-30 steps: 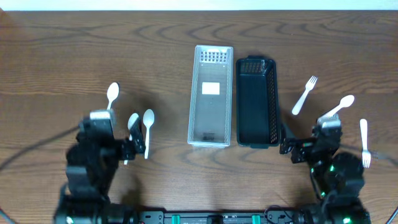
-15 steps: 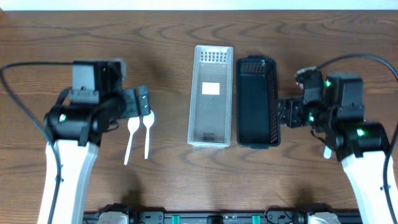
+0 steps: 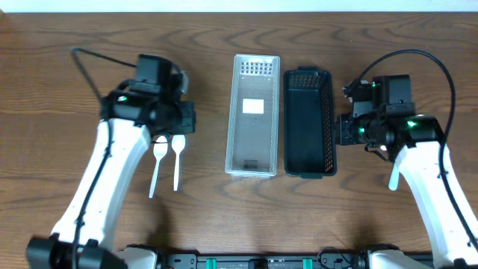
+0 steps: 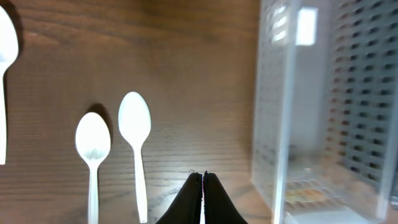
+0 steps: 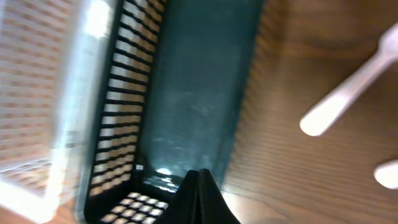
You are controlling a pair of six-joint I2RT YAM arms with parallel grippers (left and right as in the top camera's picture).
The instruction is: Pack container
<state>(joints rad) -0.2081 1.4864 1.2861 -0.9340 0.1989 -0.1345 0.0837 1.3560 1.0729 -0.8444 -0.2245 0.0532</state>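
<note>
A clear slotted container (image 3: 253,116) and a black slotted basket (image 3: 307,123) stand side by side at the table's middle, both empty. Two white spoons (image 3: 178,155) lie left of them, seen closer in the left wrist view as two spoons of about the same length (image 4: 135,121). My left gripper (image 3: 187,119) hovers shut and empty between the spoons and the clear container (image 4: 311,106). Right of the black basket (image 5: 186,93), my right gripper (image 3: 342,131) is also shut with nothing in it.
A third spoon (image 4: 5,56) shows at the left edge of the left wrist view. White utensil handles (image 5: 348,93) lie on the wood right of the basket; one handle (image 3: 393,178) sticks out from under my right arm.
Both arms rose from the table's front and reached in toward the containers. The left gripper moved right, past the spoons. Both grippers went from open to shut, holding nothing.
</note>
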